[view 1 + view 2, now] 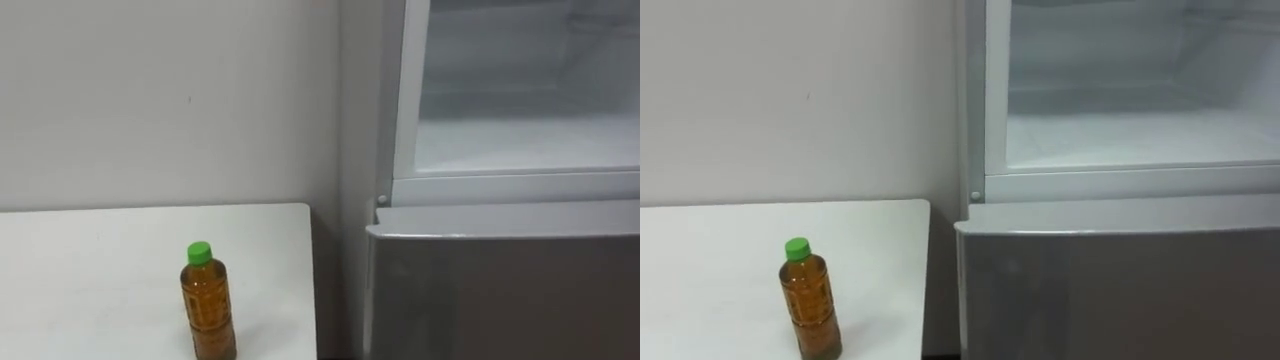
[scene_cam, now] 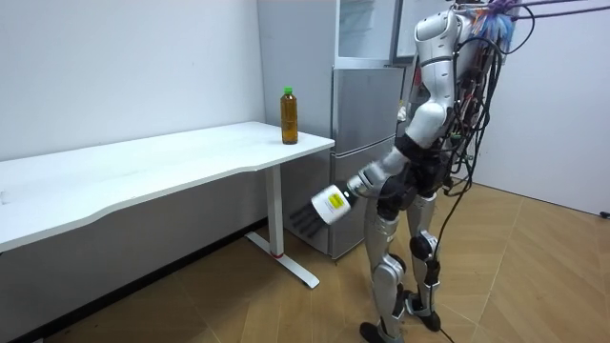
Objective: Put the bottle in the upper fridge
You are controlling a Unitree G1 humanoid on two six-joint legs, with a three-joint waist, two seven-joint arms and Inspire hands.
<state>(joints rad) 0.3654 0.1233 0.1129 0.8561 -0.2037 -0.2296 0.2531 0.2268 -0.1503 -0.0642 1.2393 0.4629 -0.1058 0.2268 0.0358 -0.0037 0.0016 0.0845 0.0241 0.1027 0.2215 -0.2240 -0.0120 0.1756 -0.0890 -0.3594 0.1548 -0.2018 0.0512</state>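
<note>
A bottle (image 1: 208, 305) of amber drink with a green cap stands upright near the right end of the white table (image 1: 90, 270), close to its front edge. In the room view the bottle (image 2: 289, 115) is at the table end beside the fridge. The upper fridge compartment (image 1: 520, 130) stands open, its white inside bare. I stand facing the fridge (image 2: 367, 143). My left hand (image 2: 310, 221) hangs low in front of me, below table height, with straight fingers and nothing in it, well apart from the bottle.
The grey lower fridge door (image 1: 500, 290) is closed just right of the table. A narrow gap separates the table edge from the fridge side. A plain wall (image 1: 160, 100) runs behind the table. Wooden floor (image 2: 238, 305) lies open around me.
</note>
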